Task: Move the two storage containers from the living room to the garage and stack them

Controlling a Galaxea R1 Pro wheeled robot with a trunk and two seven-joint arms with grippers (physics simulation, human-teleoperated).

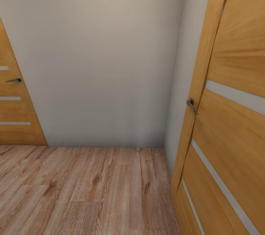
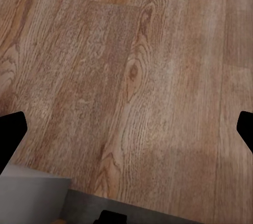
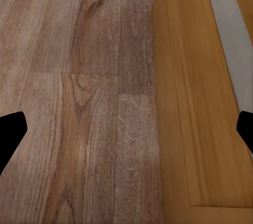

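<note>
The two storage containers are out of view, and so is the garage. I face a corner of beige wall [image 1: 103,54] over light wood planks [image 1: 84,187]. In the left wrist view my left gripper [image 2: 126,132] hangs open above the planks, its dark fingertips [image 2: 11,132] at the frame's two edges with nothing between them. My right gripper [image 3: 126,132] is open too, above planks beside the foot of a wooden door, and its fingertips [image 3: 10,132] hold nothing.
A wooden door [image 1: 228,117] with pale stripes and a metal handle [image 1: 191,105] stands close on the right. Another such door [image 1: 14,109] with a handle [image 1: 14,80] is at the far left. Something grey shows below the left gripper.
</note>
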